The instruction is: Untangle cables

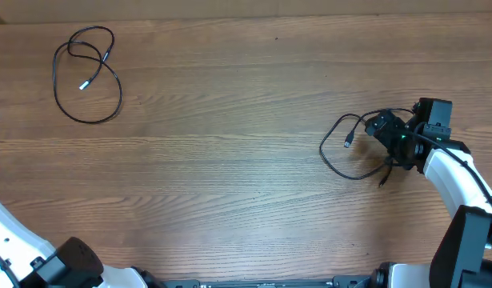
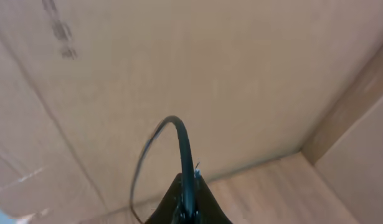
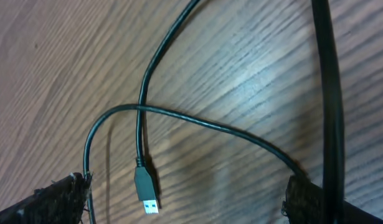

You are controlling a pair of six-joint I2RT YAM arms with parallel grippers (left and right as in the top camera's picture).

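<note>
One thin black cable (image 1: 87, 74) lies in loose loops at the far left, its silver tip inside the loop. A second cable (image 1: 339, 152) lies at the right, curving round to my right gripper (image 1: 379, 126). In the right wrist view that gripper (image 3: 182, 202) is wide open just above the wood. The cable's USB plug (image 3: 146, 190) lies between the fingers, and its cord (image 3: 197, 121) crosses in front of them. That gripper holds nothing. My left gripper (image 2: 188, 190) looks shut on a thin black cable and points at a cardboard wall. Its fingers are out of the overhead view.
A thick black arm cord (image 3: 328, 93) runs down the right of the right wrist view. A held cable (image 2: 182, 140) arcs up from the left gripper. Cardboard walls (image 2: 179, 68) stand beside the table. The left arm (image 1: 10, 236) sits at the bottom left corner.
</note>
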